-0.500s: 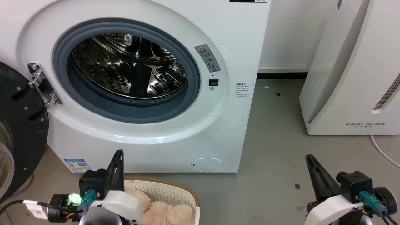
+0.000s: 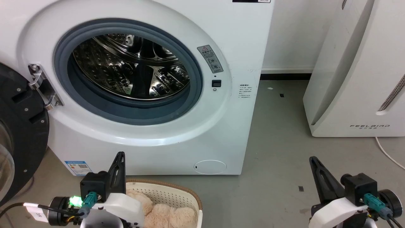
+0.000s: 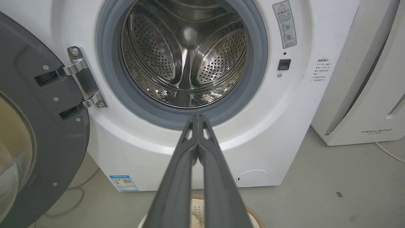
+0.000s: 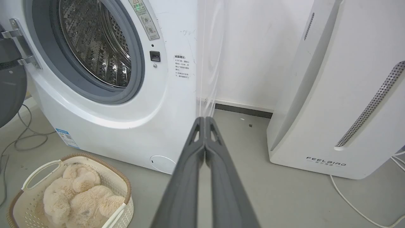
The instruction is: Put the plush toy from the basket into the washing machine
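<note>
The cream plush toy (image 4: 79, 198) lies curled in the cream basket (image 4: 123, 186) on the floor before the white washing machine (image 2: 227, 38); in the head view the plush toy (image 2: 167, 215) and basket (image 2: 171, 191) sit at the bottom edge, partly behind my left arm. The washer's black-rimmed door (image 2: 19, 136) stands swung open at the left, baring the steel drum (image 2: 133, 69). My left gripper (image 2: 120, 154) is shut and empty, held above the basket's near left end, fingertips (image 3: 198, 117) pointing at the porthole. My right gripper (image 2: 312, 159) is shut and empty over bare floor, to the right of the washer.
A white FEELBIRD appliance (image 2: 357, 72) with vent slots stands at the right against the wall, a white cable (image 2: 387, 155) trailing from it. Grey cables (image 4: 19, 139) lie on the floor left of the washer. Grey floor (image 2: 278, 152) stretches between the two appliances.
</note>
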Robot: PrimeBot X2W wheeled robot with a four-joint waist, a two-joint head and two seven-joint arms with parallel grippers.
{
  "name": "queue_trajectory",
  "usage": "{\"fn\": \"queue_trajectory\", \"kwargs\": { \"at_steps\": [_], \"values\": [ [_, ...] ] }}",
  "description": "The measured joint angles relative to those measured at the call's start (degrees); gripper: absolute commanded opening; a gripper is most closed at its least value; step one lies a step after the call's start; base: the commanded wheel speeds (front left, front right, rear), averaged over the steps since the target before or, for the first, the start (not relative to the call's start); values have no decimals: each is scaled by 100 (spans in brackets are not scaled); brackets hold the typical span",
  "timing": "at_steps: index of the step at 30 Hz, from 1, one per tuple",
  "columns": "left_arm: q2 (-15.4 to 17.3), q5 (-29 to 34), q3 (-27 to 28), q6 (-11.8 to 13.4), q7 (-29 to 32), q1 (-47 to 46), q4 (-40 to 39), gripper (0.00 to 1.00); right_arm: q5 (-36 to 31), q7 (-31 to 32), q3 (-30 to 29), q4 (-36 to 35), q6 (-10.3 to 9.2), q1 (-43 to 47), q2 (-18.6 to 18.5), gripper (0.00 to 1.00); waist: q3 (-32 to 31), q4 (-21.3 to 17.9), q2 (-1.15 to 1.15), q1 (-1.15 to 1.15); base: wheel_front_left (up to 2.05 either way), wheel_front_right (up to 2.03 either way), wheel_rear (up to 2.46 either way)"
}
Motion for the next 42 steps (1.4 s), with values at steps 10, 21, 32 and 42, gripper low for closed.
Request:
{"fn": "queue_trajectory", "kwargs": {
  "at_steps": [10,21,32,42],
  "values": [
    [0,0,-3,8,0,-1,2,100,3,0,1,-1,0,2,0,100,0,0,0,0,0,0,0],
    [0,-9,-97,59,-105,-16,131,100,220,-92,-16,-51,0,2,0,100,61,0,0,0,0,0,0],
    [1,-167,-198,-54,-205,-370,799,100,490,-229,-42,-123,0,-1,0,100,331,-51,0,0,0,0,0],
    [24,-334,-298,-155,-225,-895,1624,100,724,-349,-69,-213,0,-190,0,100,786,-135,0,0,0,0,0]
  ]
}}
